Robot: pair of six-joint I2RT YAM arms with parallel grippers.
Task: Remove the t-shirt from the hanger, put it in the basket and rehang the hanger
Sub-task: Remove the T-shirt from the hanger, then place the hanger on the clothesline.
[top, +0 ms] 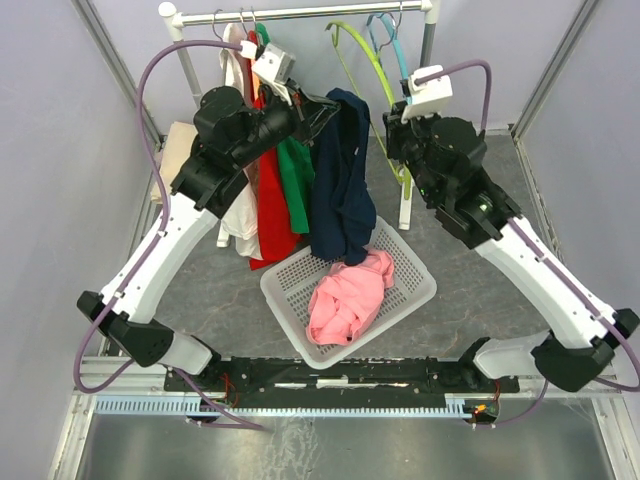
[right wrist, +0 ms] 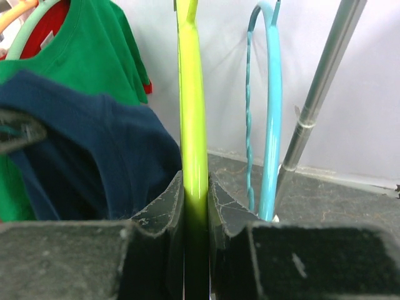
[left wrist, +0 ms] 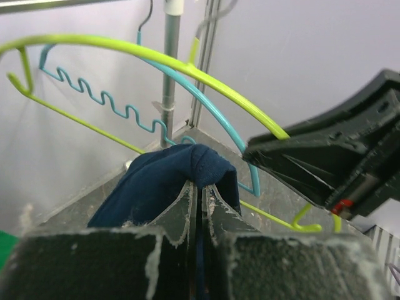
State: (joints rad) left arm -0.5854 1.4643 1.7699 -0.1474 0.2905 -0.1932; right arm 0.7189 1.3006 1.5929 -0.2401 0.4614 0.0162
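A navy t-shirt (top: 340, 185) hangs from my left gripper (top: 325, 108), whose jaws are shut on a fold of it (left wrist: 187, 165); its lower end droops to the basket rim. My right gripper (top: 403, 150) is shut on a lime green hanger (right wrist: 192, 125), bare of cloth, which hangs from the rail beside a blue hanger (right wrist: 270, 112). In the left wrist view the lime hanger (left wrist: 187, 69) and blue hanger (left wrist: 206, 106) are behind the shirt. The shirt also shows in the right wrist view (right wrist: 87, 156), left of the hanger and apart from it.
A white basket (top: 410, 300) holds a pink garment (top: 345, 295). Green (top: 295, 175), red (top: 270, 200) and white (top: 238, 210) shirts hang on the rail (top: 300, 13) at the left. The rack's right post (right wrist: 319, 94) stands close to my right gripper.
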